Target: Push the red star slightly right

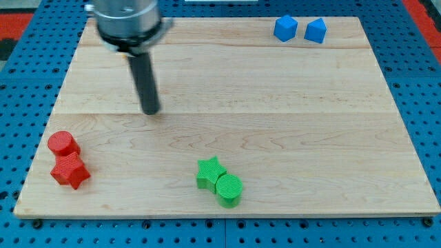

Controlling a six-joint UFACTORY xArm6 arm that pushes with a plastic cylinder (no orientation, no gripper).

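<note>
- Six blocks lie in plain view on the wooden board (275, 138), in three pairs, each pair near an edge; a bit of something yellow-orange shows behind my arm.
- Nearest the board's bottom edge, a little left of its middle, sit the green cylinder (229, 189) and the green star (209, 172); the two touch, with the cylinder down and to the view's right of the star.
- Close to the bottom-left corner lies the red star (70, 171), the block the task names. It sits just inside the board's left edge.
- Touching the red star from above and slightly to the view's left is the red cylinder (63, 143).
- Farther in, my tip (151, 111) rests on the board in its left half, about midway between the bottom and top edges. It is well apart from every block: up and to the view's right of the red pair, up and to the view's left of the green pair.
- My rod is bare; it has no jaws, so it grips nothing.
- Farthest off, near the top-right corner, stand the blue cube (285, 28) and a second blue block (315, 31) with a peaked top; its exact shape I cannot tell. The two are just beside each other, the cube on the view's left.
- Around the board lies a blue pegboard bench (21, 83) dotted with holes.
- No brand, label or writing can be read anywhere.
</note>
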